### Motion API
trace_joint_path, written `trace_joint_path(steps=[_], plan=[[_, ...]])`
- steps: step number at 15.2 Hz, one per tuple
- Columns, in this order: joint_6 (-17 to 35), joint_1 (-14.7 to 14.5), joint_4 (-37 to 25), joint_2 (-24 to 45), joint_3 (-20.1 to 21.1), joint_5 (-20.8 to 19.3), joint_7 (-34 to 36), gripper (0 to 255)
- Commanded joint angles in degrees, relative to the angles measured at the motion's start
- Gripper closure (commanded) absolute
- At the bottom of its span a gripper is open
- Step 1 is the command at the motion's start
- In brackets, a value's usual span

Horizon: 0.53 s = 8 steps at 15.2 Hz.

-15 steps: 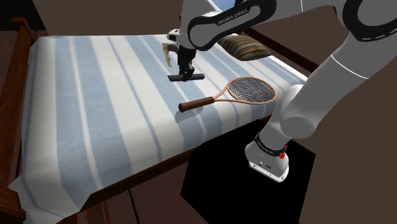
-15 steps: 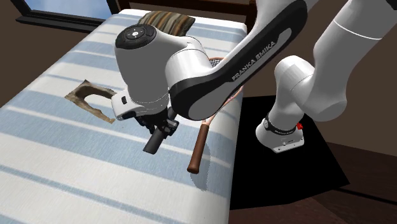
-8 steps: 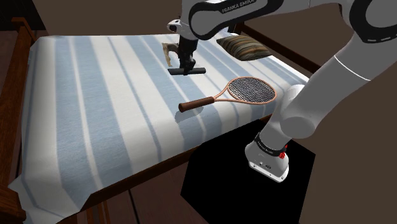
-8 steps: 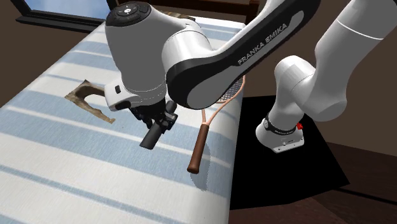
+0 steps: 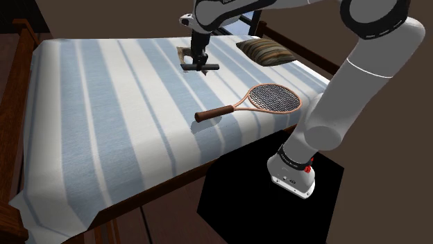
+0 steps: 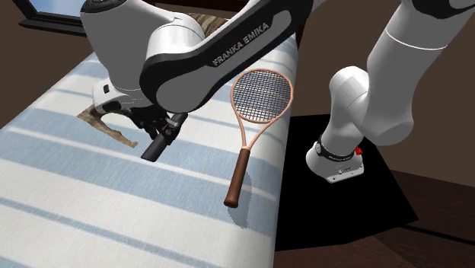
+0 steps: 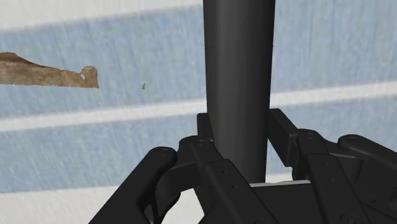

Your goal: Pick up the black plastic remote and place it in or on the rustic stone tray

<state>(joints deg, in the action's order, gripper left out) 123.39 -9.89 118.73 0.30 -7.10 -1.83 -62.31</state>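
Note:
My gripper [image 5: 198, 59] is shut on the black remote [image 5: 200, 67], a long dark bar carried level above the striped bed. The brown, rough-edged stone tray [image 5: 184, 53] lies on the bedspread right behind it. In the second exterior view the remote [image 6: 160, 142] hangs from the gripper [image 6: 166, 126], just right of the tray [image 6: 101, 119] and clear of its near corner. The wrist view has the remote [image 7: 238, 83] clasped between the fingers [image 7: 170, 170], with a strip of the tray [image 7: 44, 71] off to one side on the blue-and-white cover.
A tennis racket [image 5: 258, 99] lies near the bed's edge beside the stand, also seen in the second exterior view [image 6: 255, 106]. A striped pillow [image 5: 262, 50] sits at the bed's far end. A wooden frame [image 5: 19, 48] borders the bed. The black stand [image 5: 264, 201] is at lower right.
The arm has carried the remote away from the racket toward the tray: farther back in the shoulder view, leftward in the second exterior view. The grip has stayed shut.

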Motion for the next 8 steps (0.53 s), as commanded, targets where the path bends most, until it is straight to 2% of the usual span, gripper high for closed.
trace_joint_path(steps=[1,8], plan=[[-0.8,0.9,-4.5,3.7,-0.9,0.8,-2.2,255],[-5.2,4.9,-22.5,17.4,-2.7,4.0,-8.9,255]])
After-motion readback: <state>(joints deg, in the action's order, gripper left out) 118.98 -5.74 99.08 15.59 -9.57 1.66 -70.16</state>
